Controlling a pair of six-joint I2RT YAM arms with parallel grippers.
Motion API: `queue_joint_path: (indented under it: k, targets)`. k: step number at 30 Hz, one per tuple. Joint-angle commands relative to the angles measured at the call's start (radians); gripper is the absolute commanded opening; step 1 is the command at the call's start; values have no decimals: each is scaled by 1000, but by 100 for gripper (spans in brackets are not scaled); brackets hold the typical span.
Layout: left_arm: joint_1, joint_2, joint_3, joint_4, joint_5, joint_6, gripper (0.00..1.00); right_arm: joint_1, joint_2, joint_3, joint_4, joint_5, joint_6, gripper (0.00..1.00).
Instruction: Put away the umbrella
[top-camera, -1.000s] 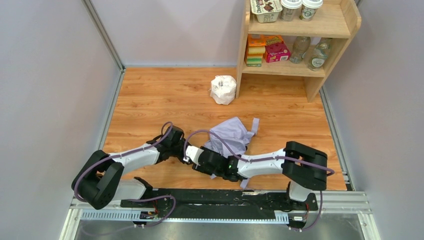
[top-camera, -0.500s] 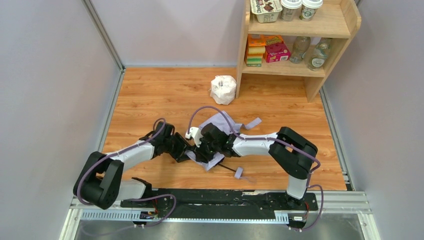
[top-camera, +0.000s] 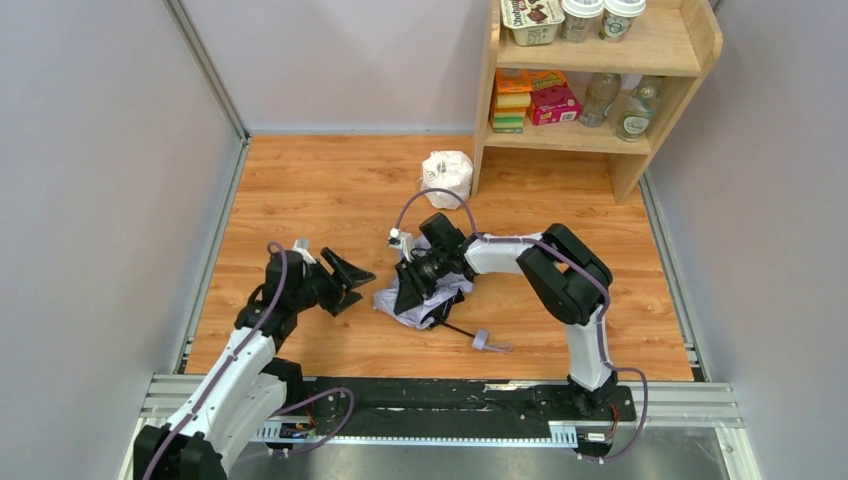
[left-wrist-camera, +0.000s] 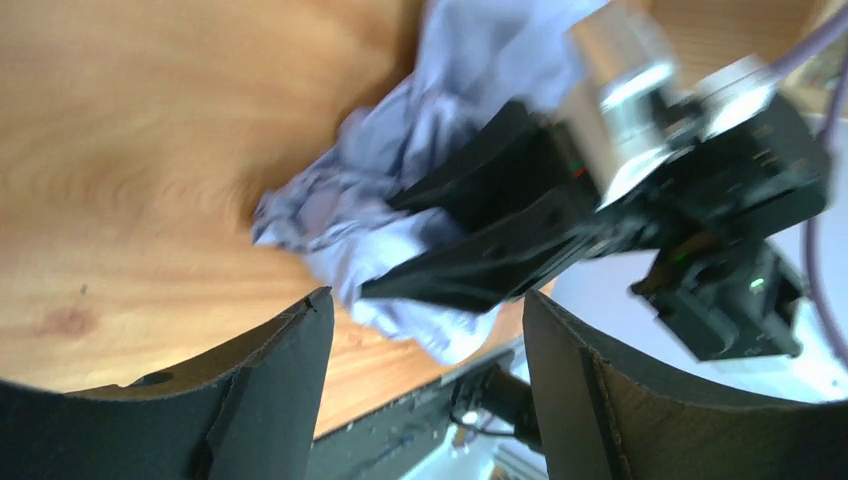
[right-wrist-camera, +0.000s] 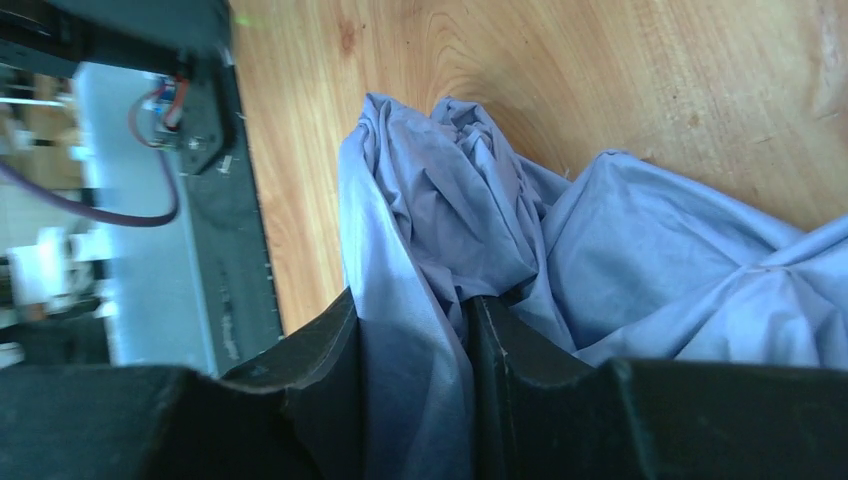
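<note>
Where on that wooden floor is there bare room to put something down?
Bare: the back-left floor, between the left wall and the white wrapped lump, and the right strip in front of the shelf. Crowded: the middle, where the right pincer grips the umbrella and the open left pincer sits beside it.

A robotics lab cell is shown: a wood-grain table (top-camera: 320, 190) is boxed in by plain grey panels (top-camera: 100, 180), and a left arm (top-camera: 228, 372) and right arm (top-camera: 592, 338) are bolted to an aluminium rail (top-camera: 700, 405). A home is merely mimicked by a shelf (top-camera: 660, 45) stocked with boxes (top-camera: 540, 100) and bottles (top-camera: 620, 105).
</note>
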Motion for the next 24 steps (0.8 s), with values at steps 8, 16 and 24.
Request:
queue_joint_path:
  k: [8, 16, 24]
  targets:
    - [-120, 56, -156, 131, -17, -439, 77, -83, 203, -9, -194, 24, 138, 0]
    - [-165, 329, -100, 222, -41, -501, 77, -83, 186, -32, -145, 26, 152, 0]
    - [-243, 493, -71, 329, -183, -510, 78, -80, 182, -23, -136, 20, 143, 0]
